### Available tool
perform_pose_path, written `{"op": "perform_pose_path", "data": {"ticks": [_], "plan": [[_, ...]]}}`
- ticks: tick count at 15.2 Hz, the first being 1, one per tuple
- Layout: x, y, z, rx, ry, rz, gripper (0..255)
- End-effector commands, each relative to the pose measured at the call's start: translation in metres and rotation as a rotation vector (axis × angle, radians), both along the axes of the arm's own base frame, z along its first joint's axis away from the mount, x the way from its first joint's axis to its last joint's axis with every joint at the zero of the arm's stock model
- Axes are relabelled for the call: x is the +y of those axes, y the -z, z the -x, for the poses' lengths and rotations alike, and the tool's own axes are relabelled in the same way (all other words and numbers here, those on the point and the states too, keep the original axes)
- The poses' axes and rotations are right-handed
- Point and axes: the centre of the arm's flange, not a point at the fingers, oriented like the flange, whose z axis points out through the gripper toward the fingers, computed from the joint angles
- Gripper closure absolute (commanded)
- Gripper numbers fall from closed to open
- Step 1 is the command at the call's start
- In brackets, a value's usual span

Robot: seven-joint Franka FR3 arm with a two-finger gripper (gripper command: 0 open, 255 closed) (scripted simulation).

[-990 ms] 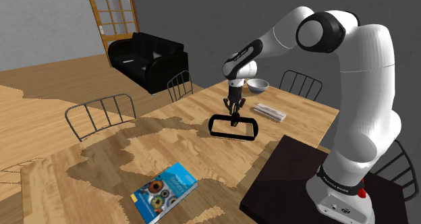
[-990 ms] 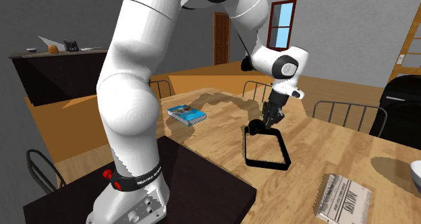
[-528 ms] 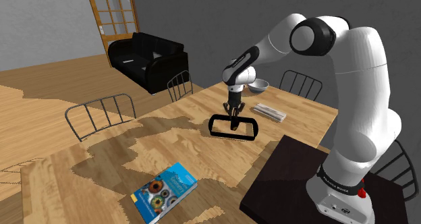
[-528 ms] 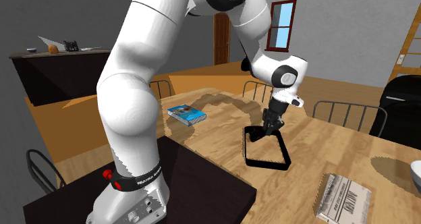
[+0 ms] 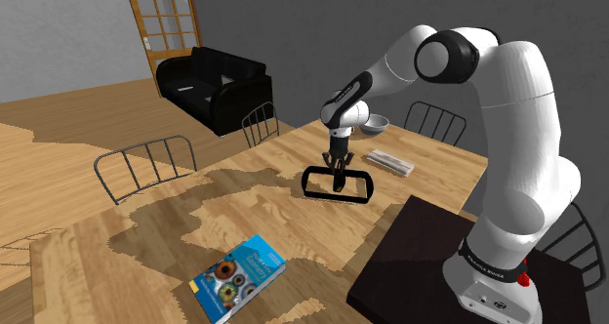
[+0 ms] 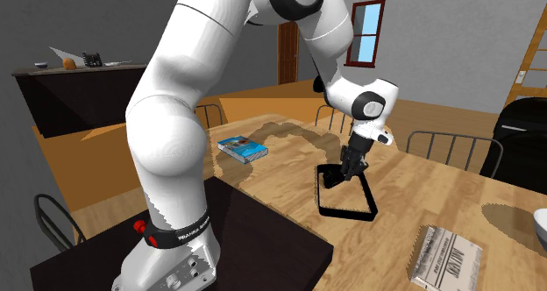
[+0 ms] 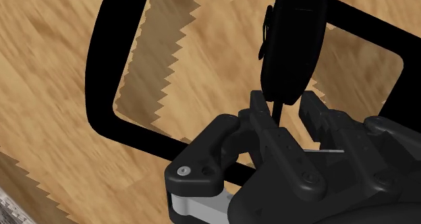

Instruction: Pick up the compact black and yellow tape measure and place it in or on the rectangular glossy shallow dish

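Note:
A black rectangular shallow dish (image 5: 306, 182) lies on the wooden table (image 5: 146, 244), also seen in the second exterior view (image 6: 343, 214). My gripper (image 5: 338, 172) points down over the dish near its rim. It is shut on the tape measure (image 7: 291, 44), which looks all black and is held between the fingertips by the end of its body. Just inside the dish rim (image 7: 108, 74), the tape measure (image 6: 334, 180) is low over the dish floor below the gripper (image 6: 347, 169). Whether it touches the floor I cannot tell.
A flat striped box (image 5: 390, 162) and a white bowl (image 5: 372, 124) lie past the dish. A blue book (image 5: 237, 276) sits near the table's front edge. Metal chairs (image 5: 144, 166) line the table; the dark stand (image 5: 420, 254) is at lower right.
The arm has lowered and shifted slightly, bringing the gripper and the held tape measure down from above the dish rim into the dish.

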Motion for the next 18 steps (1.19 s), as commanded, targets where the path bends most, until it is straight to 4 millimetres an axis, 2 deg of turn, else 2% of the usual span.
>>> {"op": "perform_pose_path", "data": {"ticks": [1,3,4,9,13,18], "plan": [[0.000,0.000,0.000,0.000,0.000,0.000,255],[0.000,0.000,0.000,0.000,0.000,0.000,255],[0.000,0.000,0.000,0.000,0.000,0.000,0],[0.000,0.000,0.000,0.000,0.000,0.000,0],[-0.010,-0.048,-0.008,0.000,0.000,0.000,0],[-0.010,-0.048,-0.008,0.000,0.000,0.000,0]]}}
